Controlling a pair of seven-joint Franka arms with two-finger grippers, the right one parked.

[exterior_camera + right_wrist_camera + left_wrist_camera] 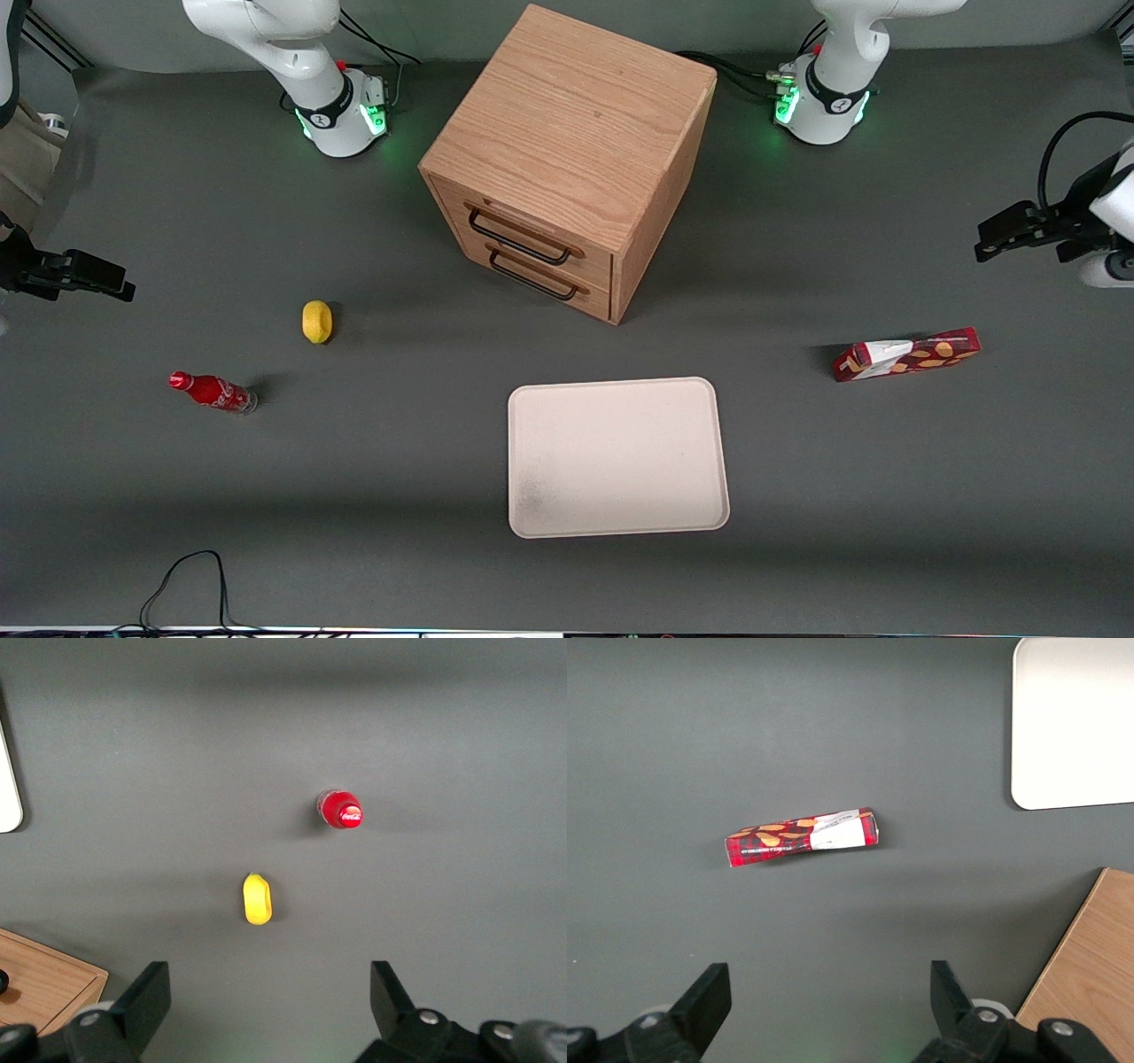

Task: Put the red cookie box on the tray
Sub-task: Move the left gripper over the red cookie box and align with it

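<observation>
The claw hangs wide open and empty high above the table, the red cookie box lies flat below it, not yet grabbed, well apart from the empty tray.

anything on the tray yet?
Nothing on the tray; its whole surface shows. The red cookie box lies on the table toward the working arm's end. The gripper hovers open above the table, farther back.

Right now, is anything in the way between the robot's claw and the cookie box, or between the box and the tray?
Nothing visible. The open gripper hangs above bare table near the red cookie box, and only bare table lies between the box and the tray.
</observation>
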